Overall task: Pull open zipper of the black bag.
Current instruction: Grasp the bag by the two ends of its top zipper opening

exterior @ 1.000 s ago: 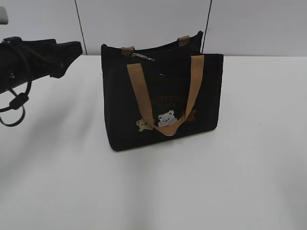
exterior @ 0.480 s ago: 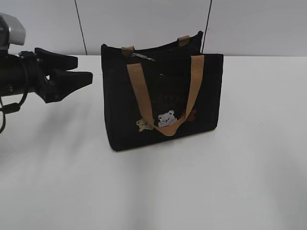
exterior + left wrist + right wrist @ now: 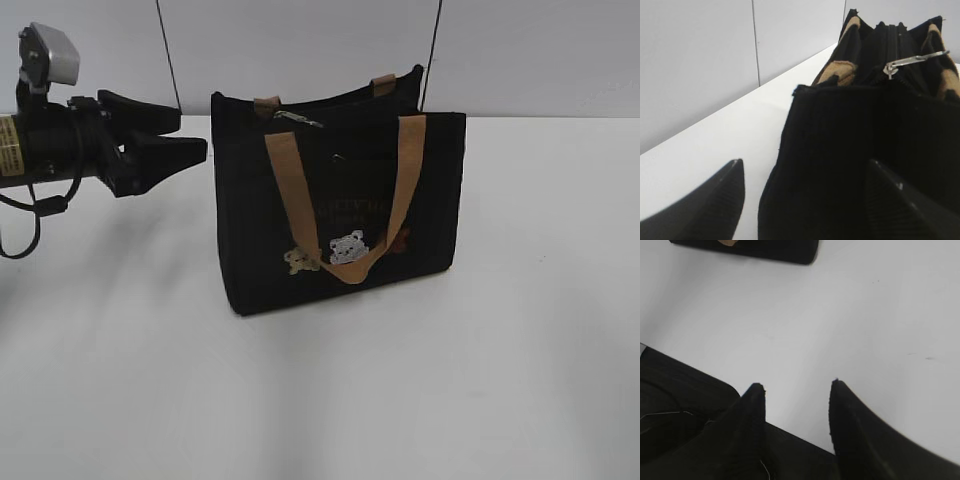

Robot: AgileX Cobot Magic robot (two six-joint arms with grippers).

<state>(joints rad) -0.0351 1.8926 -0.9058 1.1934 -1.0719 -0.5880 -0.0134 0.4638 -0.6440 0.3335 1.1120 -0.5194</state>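
I am lining the spread-open, empty left gripper [image 3: 185,140] up with the black bag [image 3: 340,215] standing mid-table; I should be aiming for the zipper [image 3: 912,60] pull at its near-left top corner

left end effector [image 3: 190,138]: level, jaws wide apart, empty | right end effector [image 3: 796,387]: jaws parted, empty

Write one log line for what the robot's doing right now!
left gripper: open, beside black bag | zipper: shut, untouched | right gripper: open, empty
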